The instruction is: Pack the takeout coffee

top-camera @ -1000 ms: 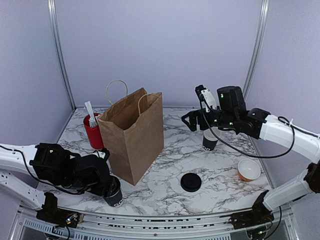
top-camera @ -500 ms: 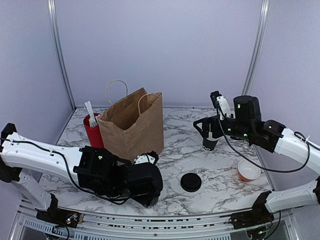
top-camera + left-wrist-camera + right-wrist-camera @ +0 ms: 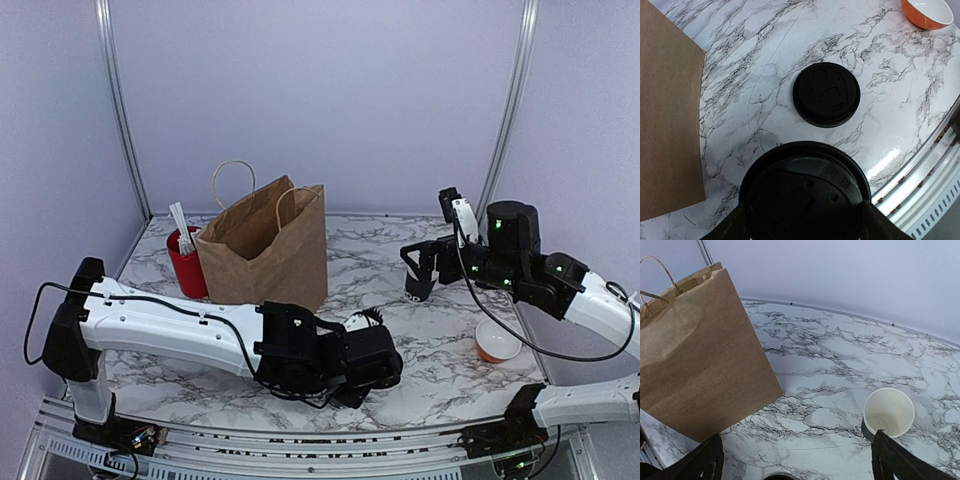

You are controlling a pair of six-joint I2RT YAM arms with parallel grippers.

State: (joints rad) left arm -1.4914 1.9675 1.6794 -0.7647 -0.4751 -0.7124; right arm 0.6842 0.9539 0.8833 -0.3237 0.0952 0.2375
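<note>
My left gripper [image 3: 805, 222] is shut on the takeout coffee [image 3: 805, 190], an all-black cup seen from above with a black lid on it. It is held near the table's front edge, just short of a loose flat black lid [image 3: 826, 94]. In the top view the left gripper [image 3: 368, 362] covers both the cup and the loose lid. The brown paper bag [image 3: 265, 248] stands open at the back left; it also shows in the left wrist view [image 3: 665, 115] and the right wrist view [image 3: 695, 350]. My right gripper [image 3: 424, 262] is open and empty, above a second cup [image 3: 888, 412].
The second cup [image 3: 419, 285] is open, white inside, with a dark lower part. A red holder [image 3: 186, 262] with white sticks stands left of the bag. An orange bowl [image 3: 498, 340] sits at the right, also in the left wrist view [image 3: 927, 12]. The table's front rail [image 3: 935, 200] is close.
My left arm swept right along the front edge with the black cup, from in front of the bag to over the loose lid. My right gripper drew back to the right.
</note>
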